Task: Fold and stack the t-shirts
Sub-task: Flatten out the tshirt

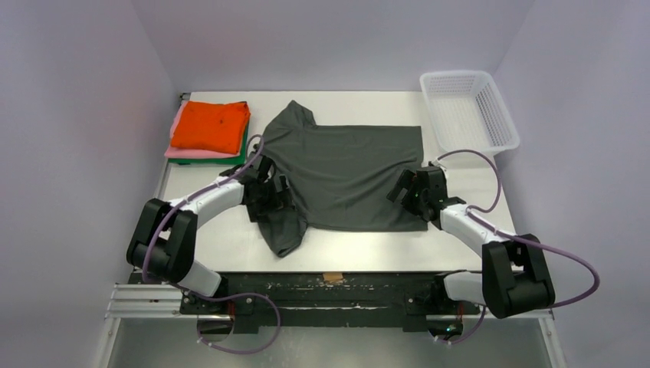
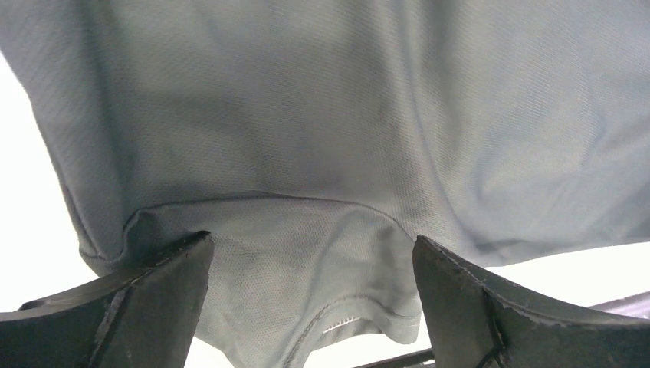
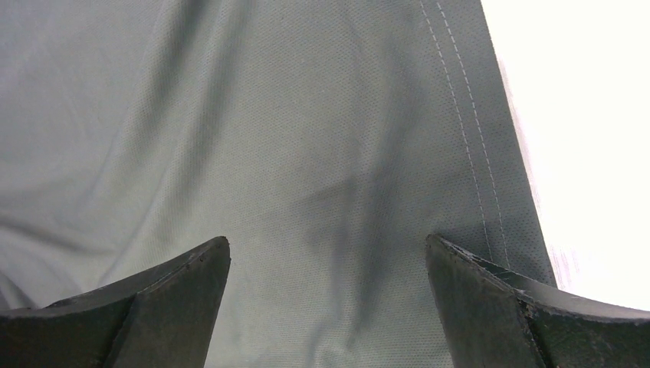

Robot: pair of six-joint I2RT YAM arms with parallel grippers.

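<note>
Grey cloth fills both wrist views. The dark grey t-shirt lies spread flat on the middle of the bench, turned sideways so its collar points to my left and its hem to my right, one sleeve reaching toward the far edge and the other toward the near edge. I read that layout as deliberate: with the shirt opened out across the bench, each arm has one end of it within reach and a fold can be started from both ends together.

At the far left corner sits the finished pile, the orange shirt on top, the pink shirt under it and the green shirt at the bottom, near the collar end, where I judge this one belongs once folded. A white mesh basket stands at the far right corner, close beside the cloth.

My left tool is over the collar end, its fingers spread wide with the near sleeve between them, gripping nothing. My right tool is over the hem end near the shirt's near corner, its fingers equally wide, the double stitch line just outside one of them – also holding nothing. Whether either pair of tips rests on the fabric I cannot tell.
</note>
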